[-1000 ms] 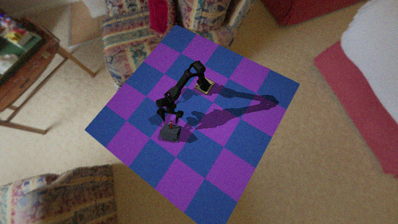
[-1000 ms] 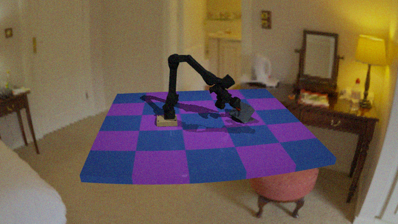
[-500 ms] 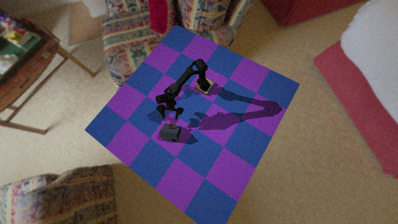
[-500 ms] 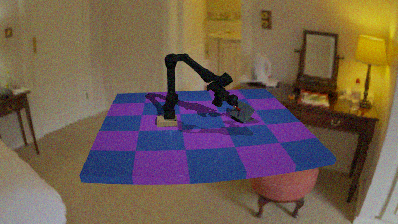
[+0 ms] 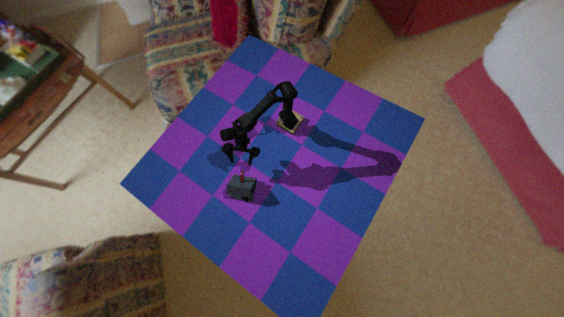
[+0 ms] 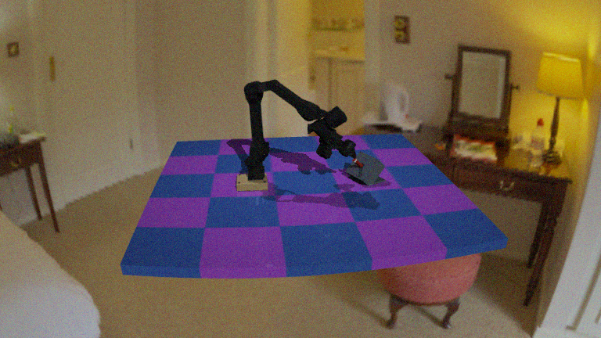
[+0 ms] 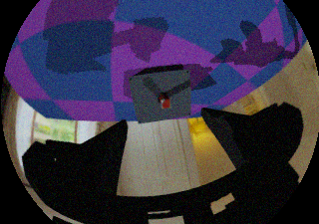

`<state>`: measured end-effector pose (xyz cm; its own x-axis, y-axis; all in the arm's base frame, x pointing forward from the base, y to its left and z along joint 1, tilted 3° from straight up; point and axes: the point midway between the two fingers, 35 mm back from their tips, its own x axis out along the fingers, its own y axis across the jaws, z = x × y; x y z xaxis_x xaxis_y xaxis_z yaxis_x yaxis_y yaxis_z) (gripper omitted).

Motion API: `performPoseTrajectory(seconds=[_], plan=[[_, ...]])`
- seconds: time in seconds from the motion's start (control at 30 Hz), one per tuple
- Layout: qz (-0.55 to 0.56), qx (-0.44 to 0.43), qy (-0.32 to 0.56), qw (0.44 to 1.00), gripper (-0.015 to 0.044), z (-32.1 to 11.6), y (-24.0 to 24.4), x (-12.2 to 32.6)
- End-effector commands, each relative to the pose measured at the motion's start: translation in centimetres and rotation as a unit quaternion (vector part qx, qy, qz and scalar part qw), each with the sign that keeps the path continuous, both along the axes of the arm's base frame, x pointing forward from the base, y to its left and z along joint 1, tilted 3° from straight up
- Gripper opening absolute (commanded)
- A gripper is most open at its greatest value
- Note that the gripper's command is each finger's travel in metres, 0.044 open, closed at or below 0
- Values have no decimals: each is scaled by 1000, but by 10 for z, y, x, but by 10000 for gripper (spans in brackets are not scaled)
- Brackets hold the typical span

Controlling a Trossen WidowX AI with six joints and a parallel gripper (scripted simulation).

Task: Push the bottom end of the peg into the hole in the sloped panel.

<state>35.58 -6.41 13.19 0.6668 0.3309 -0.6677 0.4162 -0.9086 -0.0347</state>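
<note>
The dark grey sloped panel [image 5: 241,190] [image 6: 372,168] [image 7: 149,109] stands on the checkered table. The red peg [image 5: 241,177] [image 6: 358,163] [image 7: 165,103] sits in the panel's face, tilted, with its upper part sticking out toward the arm. A light band shows near its outer end in the exterior view. Its lower end and the hole around it are hidden. My gripper [image 5: 241,163] [image 7: 165,118] is open and empty, its fingers spread wide. It is backed off from the peg, above the table on the arm's side of the panel, and touches neither.
The arm's base plate [image 5: 296,128] [image 6: 252,185] is fixed to the blue and purple checkered table [image 5: 324,246] [image 6: 241,246]. Shadows of the arm and panel fall across the table. An armchair, other furniture and walls appear beyond its edges.
</note>
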Motion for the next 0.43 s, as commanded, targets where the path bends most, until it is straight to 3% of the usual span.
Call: performPoseTrajectory(seconds=[0.0, 0.4], plan=[[2, -1, -5, 1000, 440, 6, -3, -6], [2, -2, -5, 1000, 440, 14, -8, -15]])
